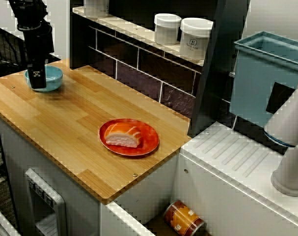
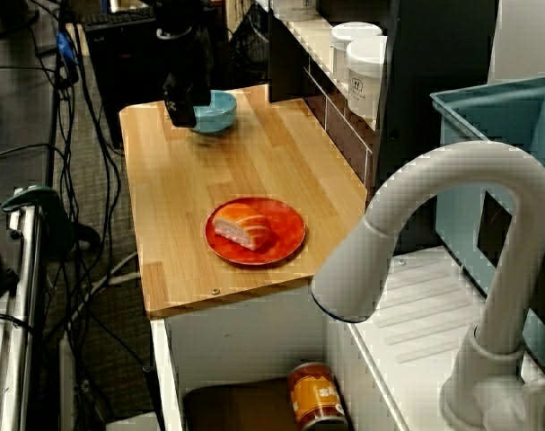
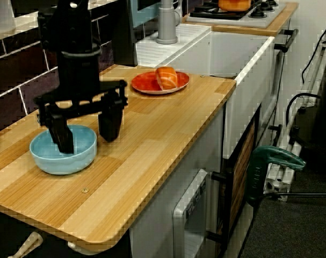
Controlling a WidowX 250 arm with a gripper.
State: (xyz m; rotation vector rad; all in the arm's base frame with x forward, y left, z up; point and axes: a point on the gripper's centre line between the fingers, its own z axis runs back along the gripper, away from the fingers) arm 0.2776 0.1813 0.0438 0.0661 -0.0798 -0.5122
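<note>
My black gripper (image 3: 87, 134) stands open over the rim of a light blue bowl (image 3: 63, 157) at the far end of the wooden counter (image 3: 152, 140). In the view from the counter's end, one finger (image 3: 63, 137) reaches down inside the bowl and the other (image 3: 110, 123) hangs outside its right wall. Nothing is held. From above, the gripper (image 1: 38, 82) covers the bowl's (image 1: 51, 77) left part. A red plate (image 1: 148, 140) with a piece of salmon sushi (image 1: 123, 136) lies near the counter's other end, well away from the gripper.
White jars (image 1: 195, 38) stand on the shelf above the dark tiled backsplash. A grey faucet (image 2: 434, 233) and a blue bin (image 1: 266, 73) are by the white sink. An orange can (image 1: 184, 219) lies in the sink basin. Cables (image 2: 74, 135) hang beside the counter.
</note>
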